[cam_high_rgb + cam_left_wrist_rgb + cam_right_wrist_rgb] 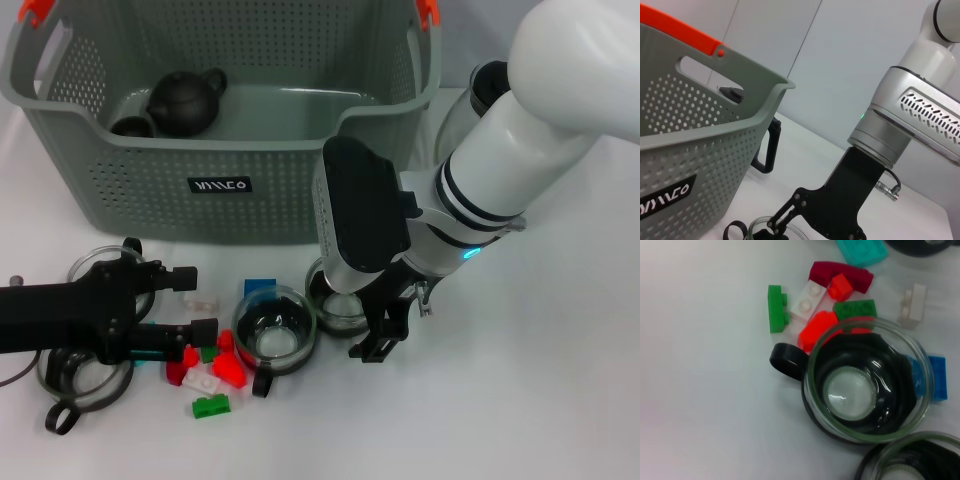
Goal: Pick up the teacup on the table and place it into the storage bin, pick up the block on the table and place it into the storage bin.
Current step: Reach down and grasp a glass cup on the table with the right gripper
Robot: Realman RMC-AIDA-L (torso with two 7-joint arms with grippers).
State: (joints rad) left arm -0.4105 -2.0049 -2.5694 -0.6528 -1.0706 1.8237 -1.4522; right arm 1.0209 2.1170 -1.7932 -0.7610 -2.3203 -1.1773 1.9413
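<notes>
A glass teacup [275, 328] with a black handle stands in front of the storage bin [250, 150]; the right wrist view shows this teacup [867, 390] from above. Just right of it is a second glass teacup [335, 305], and my right gripper [360, 325] hangs low over its right side, partly hiding it. Loose blocks lie left of the cups: red [228, 368], green [211, 405], blue [260, 287] and white [200, 300]. My left gripper [195, 303] is raised well above the table at the left, open, with nothing between its fingers.
A black teapot [187, 100] and a dark cup sit inside the bin. Two more glass cups [95, 265] [80, 375] lie under the left arm. A glass vessel [455, 120] stands right of the bin, behind the right arm.
</notes>
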